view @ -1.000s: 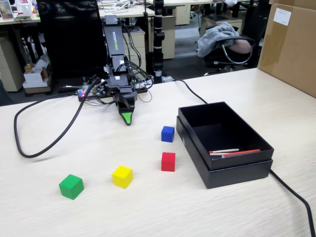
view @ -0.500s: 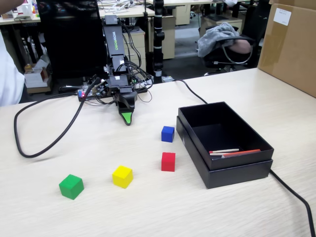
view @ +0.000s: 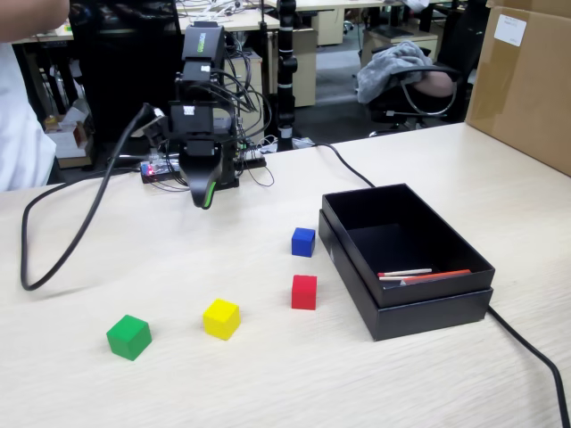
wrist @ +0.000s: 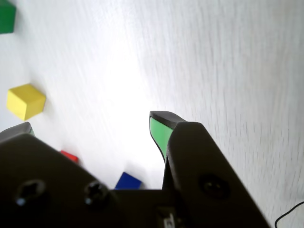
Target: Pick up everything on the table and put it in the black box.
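Four cubes lie on the pale wood table [view: 268, 374]: green [view: 129, 337], yellow [view: 221, 318], red [view: 304, 292] and blue [view: 303, 242]. The black box [view: 428, 312] stands right of the red and blue cubes; none of the cubes is in it. My gripper [view: 203, 198] hangs above the table at the back, left of the blue cube and apart from all cubes. In the wrist view my gripper [wrist: 90, 124] is open and empty, with the green [wrist: 6, 17], yellow [wrist: 25, 101], red [wrist: 70, 156] and blue [wrist: 127, 181] cubes beyond it.
Thin red and white sticks [view: 419, 275] lie in the black box. A big cardboard box [view: 526, 80] stands at the back right. Black cables [view: 71, 241] loop over the left of the table, and one [view: 526, 343] runs past the box. A person [view: 22, 116] stands at the left.
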{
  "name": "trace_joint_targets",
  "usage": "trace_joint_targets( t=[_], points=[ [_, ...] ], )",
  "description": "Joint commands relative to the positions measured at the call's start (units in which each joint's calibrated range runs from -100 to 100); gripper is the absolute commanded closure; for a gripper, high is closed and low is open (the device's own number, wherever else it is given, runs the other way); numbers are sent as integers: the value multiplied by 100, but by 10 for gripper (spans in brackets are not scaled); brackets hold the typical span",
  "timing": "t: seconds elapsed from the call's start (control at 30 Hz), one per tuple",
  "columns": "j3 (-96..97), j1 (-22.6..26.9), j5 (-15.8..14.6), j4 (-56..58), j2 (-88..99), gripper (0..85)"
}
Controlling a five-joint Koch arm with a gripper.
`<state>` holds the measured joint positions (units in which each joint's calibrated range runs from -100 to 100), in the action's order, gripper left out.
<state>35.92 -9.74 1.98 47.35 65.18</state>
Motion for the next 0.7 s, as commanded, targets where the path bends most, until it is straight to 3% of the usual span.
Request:
trace_joint_targets(
  t=[0.0,0.37,0.67],
  points=[
    [-1525,-176,0,730,-1234,380],
    [-5831,-625,15,816,-5801,380],
    [-7862,-674,20,816,-8268,380]
  ],
)
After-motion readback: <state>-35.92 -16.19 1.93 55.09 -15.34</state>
